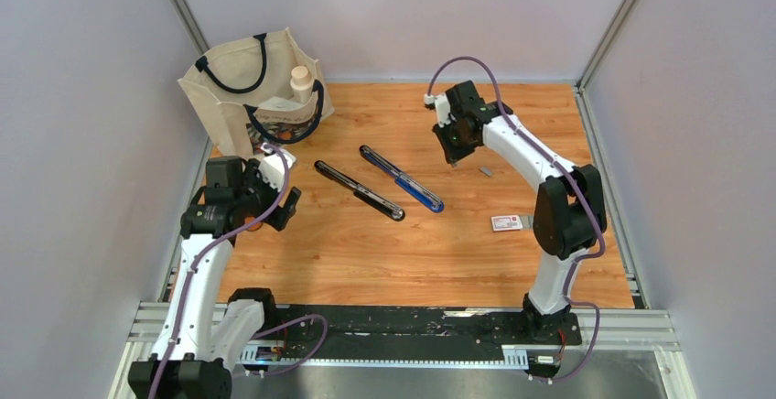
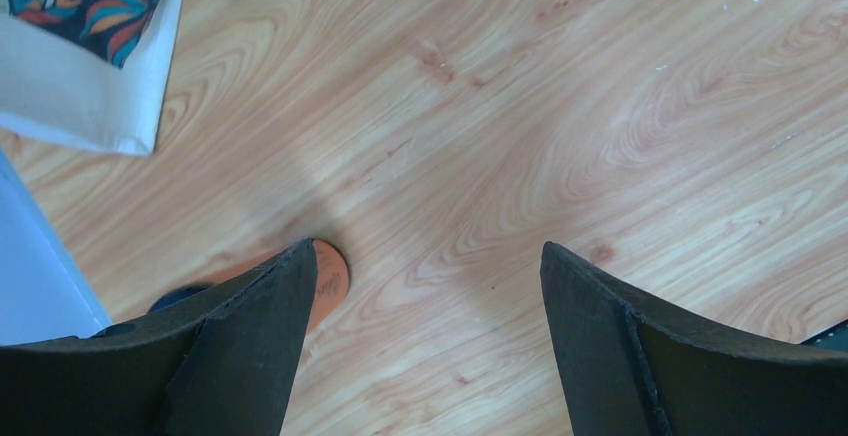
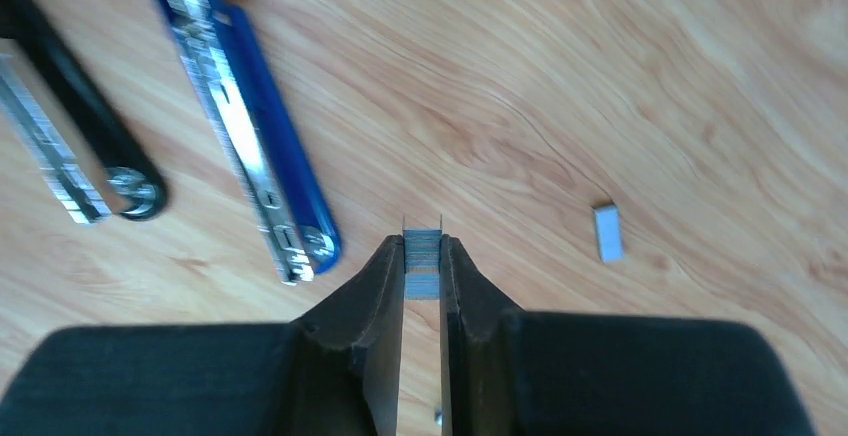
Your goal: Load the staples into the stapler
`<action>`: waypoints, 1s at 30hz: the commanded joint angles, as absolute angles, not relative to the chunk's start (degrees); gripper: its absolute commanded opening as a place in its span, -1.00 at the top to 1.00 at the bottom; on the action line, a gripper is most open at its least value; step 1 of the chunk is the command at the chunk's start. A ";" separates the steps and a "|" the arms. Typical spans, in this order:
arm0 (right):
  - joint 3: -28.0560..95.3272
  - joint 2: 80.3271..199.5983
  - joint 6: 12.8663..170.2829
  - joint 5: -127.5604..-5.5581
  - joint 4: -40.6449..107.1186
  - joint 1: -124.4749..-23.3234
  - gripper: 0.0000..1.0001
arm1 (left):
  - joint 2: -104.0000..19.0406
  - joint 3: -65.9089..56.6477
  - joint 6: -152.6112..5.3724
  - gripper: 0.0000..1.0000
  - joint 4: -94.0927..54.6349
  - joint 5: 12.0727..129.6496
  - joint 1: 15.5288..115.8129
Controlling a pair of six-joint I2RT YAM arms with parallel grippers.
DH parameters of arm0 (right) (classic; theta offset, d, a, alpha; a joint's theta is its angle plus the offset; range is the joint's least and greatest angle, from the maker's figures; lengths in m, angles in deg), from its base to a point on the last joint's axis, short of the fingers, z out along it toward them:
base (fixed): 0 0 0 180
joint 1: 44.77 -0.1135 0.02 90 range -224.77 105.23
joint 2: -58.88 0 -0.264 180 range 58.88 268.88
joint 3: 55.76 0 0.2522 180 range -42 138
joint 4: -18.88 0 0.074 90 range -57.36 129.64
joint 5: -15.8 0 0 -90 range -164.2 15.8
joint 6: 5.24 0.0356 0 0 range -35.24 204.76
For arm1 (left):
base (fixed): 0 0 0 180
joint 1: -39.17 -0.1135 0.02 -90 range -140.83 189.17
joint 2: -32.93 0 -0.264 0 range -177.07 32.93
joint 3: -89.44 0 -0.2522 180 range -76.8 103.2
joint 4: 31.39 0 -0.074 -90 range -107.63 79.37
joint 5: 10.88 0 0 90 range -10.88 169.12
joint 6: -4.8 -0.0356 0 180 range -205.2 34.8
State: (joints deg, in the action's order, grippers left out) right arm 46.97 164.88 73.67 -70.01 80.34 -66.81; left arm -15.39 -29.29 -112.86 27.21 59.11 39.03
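Wooden bench [image 1: 366, 262]. Right tool [image 3: 422, 248] pinches a short grey metal staple strip [image 3: 422, 261]; the opened blue stapler [image 3: 245, 126] lies just left, lengthwise ahead. Left tool [image 2: 430, 251] gapes, empty.

The bag [image 1: 242, 97] stands on the table [image 1: 412, 262] at ten o'clock from its centre. Mid-table, the left stapler [image 1: 359, 190] and the right stapler [image 1: 401, 178] lie side by side. From them, a loose staple piece [image 1: 487, 171] lies at three o'clock and the staple box [image 1: 506, 223] at four. A staple strip [image 3: 422, 256] sits between the fingers of the right gripper [image 3: 422, 242].
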 commanded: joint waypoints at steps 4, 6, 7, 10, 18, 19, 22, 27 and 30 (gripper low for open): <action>54.94 167.06 77.29 -65.86 80.45 -75.96 0.67 | -15.59 -32.06 -113.94 -0.80 25.53 54.08 34.95; 56.61 168.91 77.46 -64.98 80.19 -78.51 0.67 | -15.68 -31.98 -113.85 -0.80 25.35 53.99 34.95; 57.57 169.79 77.47 -64.80 80.19 -79.91 0.67 | -15.76 -32.06 -113.85 -0.80 25.27 53.72 34.95; 59.86 172.95 77.29 -64.97 80.19 -84.22 0.67 | -15.59 -32.41 -114.11 -0.80 25.09 54.25 34.95; 59.87 176.48 76.85 -65.23 80.28 -90.73 0.68 | -15.24 -32.86 -114.29 -0.80 25.35 55.92 34.95; 59.69 176.48 76.76 -65.41 80.28 -90.91 0.68 | -15.06 -32.77 -114.29 -0.80 25.35 55.92 34.95; 59.17 176.57 76.50 -65.32 80.37 -91.18 0.68 | -15.15 -32.94 -114.29 -0.81 25.53 55.74 34.95; 56.53 175.95 75.18 -64.97 80.01 -91.18 0.69 | -15.15 -32.94 -114.38 -0.81 25.44 55.74 34.95; 55.21 175.87 74.65 -64.27 79.58 -91.18 0.69 | -15.15 -33.03 -114.47 -0.81 25.35 55.92 34.95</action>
